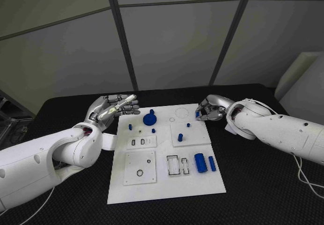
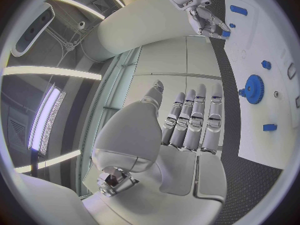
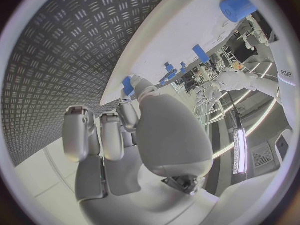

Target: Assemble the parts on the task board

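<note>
The right hand (image 1: pixel 210 112) pinched a small blue plastic part (image 3: pixel 127 85) at the white board's (image 1: pixel 202 187) far edge; light, rigid, likely slippery. The left hand's (image 1: pixel 114 108) fingers lay together, empty.

The task board (image 1: pixel 165 187) lies in the middle of the bench (image 1: pixel 270 197). On its far left part sits a gear (image 1: pixel 149 119), with a small peg (image 1: pixel 130 126) to its left and another (image 1: pixel 153 131) just near of it. Right of centre stands a pin (image 1: pixel 180 137). Further right and nearer, a cylinder (image 1: pixel 200 162) lies beside a thinner rod (image 1: pixel 212 163). The left robot hand (image 1: pixel 114 108) hovers at the far left edge; the right robot hand (image 1: pixel 210 110), at the far right edge, seems to pinch a small part (image 1: pixel 198 114).
</note>
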### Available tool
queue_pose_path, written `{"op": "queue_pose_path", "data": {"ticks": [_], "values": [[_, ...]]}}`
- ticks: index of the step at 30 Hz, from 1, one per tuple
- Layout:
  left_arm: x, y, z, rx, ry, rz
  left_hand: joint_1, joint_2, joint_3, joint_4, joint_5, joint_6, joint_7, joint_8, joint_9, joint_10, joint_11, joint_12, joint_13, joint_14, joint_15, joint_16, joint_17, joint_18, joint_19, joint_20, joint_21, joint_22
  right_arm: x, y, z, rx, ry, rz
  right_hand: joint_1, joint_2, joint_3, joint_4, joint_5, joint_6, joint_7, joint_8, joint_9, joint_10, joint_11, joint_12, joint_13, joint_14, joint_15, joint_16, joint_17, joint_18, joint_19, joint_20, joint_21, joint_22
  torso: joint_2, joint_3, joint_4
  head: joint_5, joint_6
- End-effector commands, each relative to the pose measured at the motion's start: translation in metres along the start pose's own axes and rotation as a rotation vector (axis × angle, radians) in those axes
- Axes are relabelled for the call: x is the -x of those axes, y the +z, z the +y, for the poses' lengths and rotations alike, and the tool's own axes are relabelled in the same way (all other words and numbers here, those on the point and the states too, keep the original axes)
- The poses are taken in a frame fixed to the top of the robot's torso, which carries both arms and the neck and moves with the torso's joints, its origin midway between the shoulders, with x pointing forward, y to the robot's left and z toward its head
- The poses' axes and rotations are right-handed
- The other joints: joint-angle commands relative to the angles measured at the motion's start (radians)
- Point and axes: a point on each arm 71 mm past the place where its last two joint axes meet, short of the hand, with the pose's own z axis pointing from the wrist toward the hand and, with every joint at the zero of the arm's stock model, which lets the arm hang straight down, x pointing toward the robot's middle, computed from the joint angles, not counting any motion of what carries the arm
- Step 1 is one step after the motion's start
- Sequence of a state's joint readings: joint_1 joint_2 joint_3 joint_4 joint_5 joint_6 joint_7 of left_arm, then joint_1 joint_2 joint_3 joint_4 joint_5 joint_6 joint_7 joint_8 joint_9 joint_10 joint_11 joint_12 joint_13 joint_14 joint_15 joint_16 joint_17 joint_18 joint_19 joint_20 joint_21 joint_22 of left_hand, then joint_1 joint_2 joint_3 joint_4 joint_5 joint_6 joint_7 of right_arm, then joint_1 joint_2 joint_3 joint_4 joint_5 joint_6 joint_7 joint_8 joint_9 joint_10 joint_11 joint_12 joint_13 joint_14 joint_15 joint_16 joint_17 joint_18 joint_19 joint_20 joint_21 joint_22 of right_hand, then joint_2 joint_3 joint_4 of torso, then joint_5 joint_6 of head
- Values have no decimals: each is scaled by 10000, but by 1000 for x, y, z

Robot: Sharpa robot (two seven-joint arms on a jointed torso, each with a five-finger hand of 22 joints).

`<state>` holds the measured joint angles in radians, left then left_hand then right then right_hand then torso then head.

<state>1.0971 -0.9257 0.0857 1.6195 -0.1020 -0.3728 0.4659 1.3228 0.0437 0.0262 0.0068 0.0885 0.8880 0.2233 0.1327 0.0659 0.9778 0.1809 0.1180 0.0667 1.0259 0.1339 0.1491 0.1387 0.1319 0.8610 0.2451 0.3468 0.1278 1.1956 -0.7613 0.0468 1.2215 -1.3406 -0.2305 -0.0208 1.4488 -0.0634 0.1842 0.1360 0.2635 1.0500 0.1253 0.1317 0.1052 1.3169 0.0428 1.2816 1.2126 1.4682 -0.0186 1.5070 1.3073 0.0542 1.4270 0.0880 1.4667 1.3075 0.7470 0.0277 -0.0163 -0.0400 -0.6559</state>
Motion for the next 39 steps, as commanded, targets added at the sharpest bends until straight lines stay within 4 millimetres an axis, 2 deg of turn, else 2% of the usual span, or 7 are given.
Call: {"op": "queue_pose_path", "data": {"ticks": [1, 4, 14, 20, 26, 31, 39], "values": [[-1, 0, -1, -82, -53, 119, -4, 73, 24, -53, -2, -7, 56, -56, -5, -22, 16, -55, -6, 30, 54, -39, 16, 512, 48, 20, -41, -16, 5, 0, 1, -69, -97, -590, 90, 222, 99, -41, -17, 163, -32, 118, 74, 70, -27, 72, 30, 746, -94, 44, 1297, -65, 76, -23, 40, 404, 0, 4, 4, -15, -12], [-1, 0, -1, -82, -52, 117, -4, 73, 24, -53, -2, -7, 56, -56, -5, -22, 16, -55, -6, 30, 54, -39, 16, 512, 48, 20, -41, -16, 6, 0, 3, 8, -81, -849, 193, 351, 249, -126, -475, 195, -56, 162, 84, 83, -57, 66, 36, 750, -129, 49, 1315, -72, 95, -67, 53, 435, -1, 6, 5, 1, -19], [3, -1, -2, -76, 3, 30, -4, 73, 24, -53, -2, -7, 56, -56, -5, -22, 16, -55, -6, 30, 54, -39, 16, 512, 48, 20, -41, -16, 6, -13, 27, 330, 167, -974, 241, 381, 357, -191, -509, 133, -29, 142, 70, 66, -45, 32, 7, 766, -129, 78, 1386, -93, 155, -79, 96, 532, -37, -8, -13, 50, 8], [8, -1, -2, -75, 64, -67, -4, 73, 24, -53, -2, -7, 56, -56, -5, -22, 16, -55, -6, 30, 54, -39, 16, 512, 48, 20, -41, -16, -1, -17, 62, 842, 290, -761, 240, 378, 367, -197, -514, 119, -22, 135, 67, 64, -40, 28, 4, 767, -126, 80, 1391, -97, 165, -79, 104, 549, -113, -56, -16, 163, -19], [17, -1, -2, -75, 193, -290, -4, 73, 24, -53, -2, -7, 56, -56, -5, -22, 16, -55, -6, 30, 54, -39, 16, 512, 48, 20, -41, -16, -16, -10, 113, 1929, 31, -575, 176, 351, 386, -181, -459, 85, 3, 120, 56, 56, -17, 13, -6, 768, -109, 79, 1392, -99, 168, -72, 105, 555, -165, -113, 35, 420, -125], [20, -1, -2, -36, 159, -377, -4, 73, 24, -53, -2, -7, 56, -56, -5, -22, 16, -55, -6, 30, 54, -39, 16, 512, 48, 20, -41, -16, -28, -5, 145, 2583, -25, -413, 76, 327, 387, -135, -448, 72, 14, 116, 51, 52, -3, 4, -13, 767, -96, 77, 1390, -99, 167, -60, 104, 554, -184, -171, 83, 539, -191], [20, 0, -1, -7, 134, -409, -4, 84, 25, -57, -3, 0, 56, -61, -3, -14, 16, -62, -4, 35, 54, -50, 22, 512, 50, 20, -44, -20, -49, 1, 172, 2717, -179, -122, -37, 270, 370, -92, -446, 76, 19, 123, 49, 61, 5, 9, -5, 764, -85, 70, 1377, -99, 167, -50, 103, 556, -169, -168, 63, 747, -300]]}}
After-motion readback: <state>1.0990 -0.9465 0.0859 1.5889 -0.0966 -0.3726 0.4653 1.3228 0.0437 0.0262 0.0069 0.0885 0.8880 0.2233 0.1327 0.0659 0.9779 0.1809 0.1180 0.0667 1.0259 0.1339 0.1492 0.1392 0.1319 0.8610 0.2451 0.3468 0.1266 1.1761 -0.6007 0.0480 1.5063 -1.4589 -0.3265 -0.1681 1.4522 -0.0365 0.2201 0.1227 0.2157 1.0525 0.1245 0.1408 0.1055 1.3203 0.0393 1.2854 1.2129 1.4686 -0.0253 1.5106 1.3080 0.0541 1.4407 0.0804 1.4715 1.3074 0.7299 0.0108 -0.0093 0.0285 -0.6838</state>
